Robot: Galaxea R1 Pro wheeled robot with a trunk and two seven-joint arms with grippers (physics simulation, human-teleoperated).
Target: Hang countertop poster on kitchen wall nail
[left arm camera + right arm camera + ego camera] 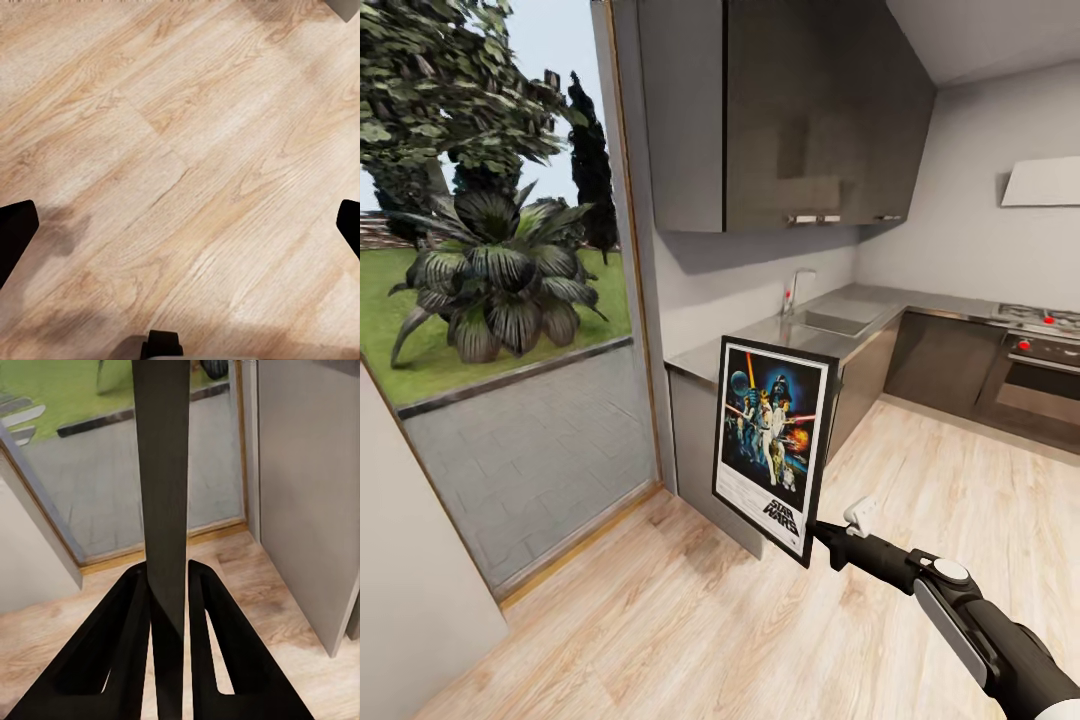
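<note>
The pick-up looks done and the carrying step is in hand: the right gripper (822, 537) is clenched on the lower corner of the poster (775, 443), which hangs upright in the air in front of the near end of the kitchen countertop (815, 334), clear of its edge. In the right wrist view its fingers (124, 645) pinch the black frame edge-on. The left gripper (180, 225) hangs released over the wooden floor (187, 135). The next move likely calls for finding a wall nail; none can be made out here. The poster has a black frame, white border, dark blue art and "STAR WARS" lettering.
</note>
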